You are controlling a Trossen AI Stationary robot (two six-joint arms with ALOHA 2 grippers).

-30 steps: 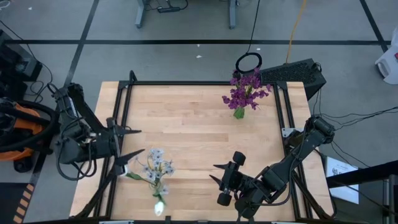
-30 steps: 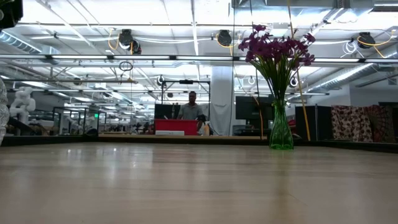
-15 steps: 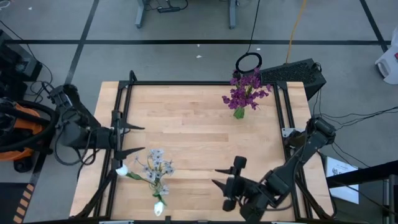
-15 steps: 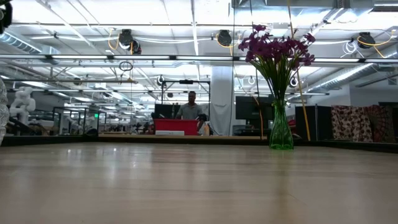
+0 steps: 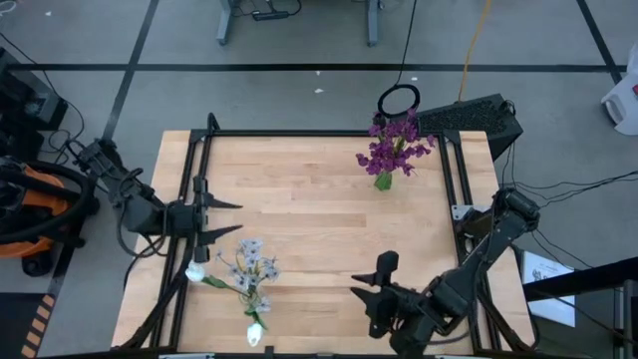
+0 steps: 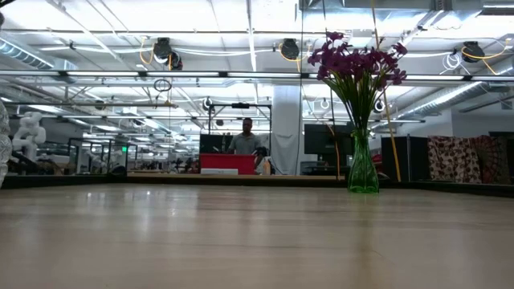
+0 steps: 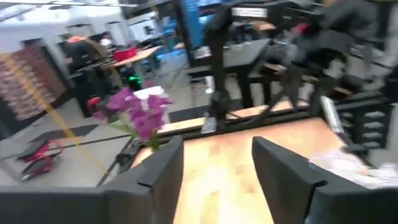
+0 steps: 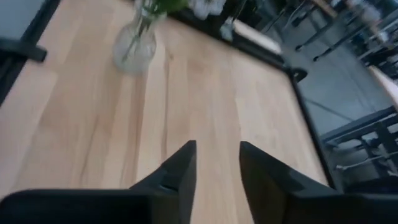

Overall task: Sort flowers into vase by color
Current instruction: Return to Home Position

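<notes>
Sorting looks done to us: purple flowers (image 5: 394, 148) fill the green vase (image 5: 383, 180) far right on the tabletop (image 5: 319, 219), white and pale blue flowers (image 5: 249, 264) share the clear vase (image 8: 134, 48) near left, and left end effector (image 5: 237, 218) and right end effector (image 5: 359, 297) hang spread, empty.

Grey floor (image 5: 299, 100), bright ceiling lights (image 6: 201, 16)
</notes>
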